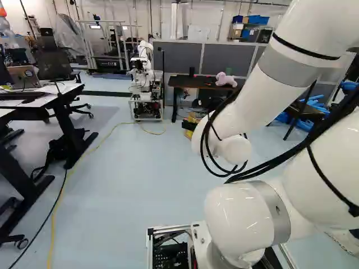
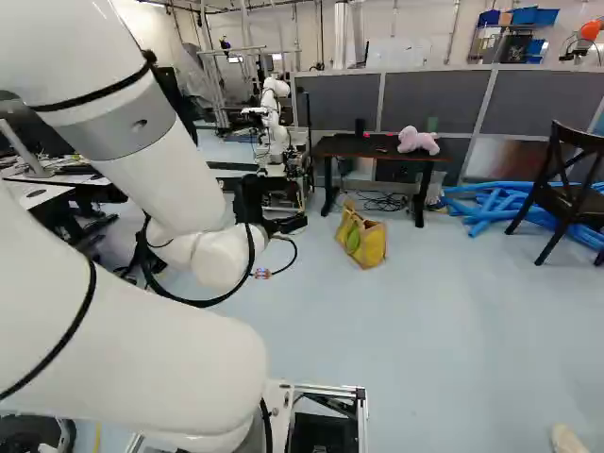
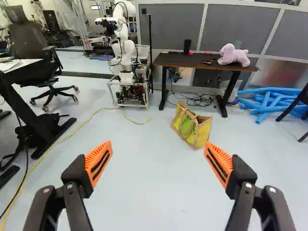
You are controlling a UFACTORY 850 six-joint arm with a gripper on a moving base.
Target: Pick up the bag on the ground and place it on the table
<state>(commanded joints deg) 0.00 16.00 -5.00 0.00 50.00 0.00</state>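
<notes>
1. Two-fingered and spread wide at the gripper [image 2: 286, 225], so released, with orange pads [image 3: 98, 163] well apart and grasping nothing
2. Taking twelve o'clock as straight ahead along the gripper, can spot the yellow bag [image 3: 202, 132] at one o'clock, down on the pale floor [image 3: 154, 202], beyond the fingertips and touching neither
3. Can make out tan handles [image 3: 182, 104] and something green inside the bag
4. Further out, also towards one o'clock, can see the dark table [image 3: 178, 60], near the bag, bearing a pink plush toy [image 3: 233, 55] and an upright black object [image 3: 187, 46]
5. Beneath that table, can trace black cables [image 3: 199, 99] tangled on the floor
6. At two o'clock, can find blue tubes [image 3: 267, 98] heaped on the floor
7. At eleven o'clock, can see another robot [image 3: 126, 50]; nearer ten, a black office chair [image 3: 29, 43]
</notes>
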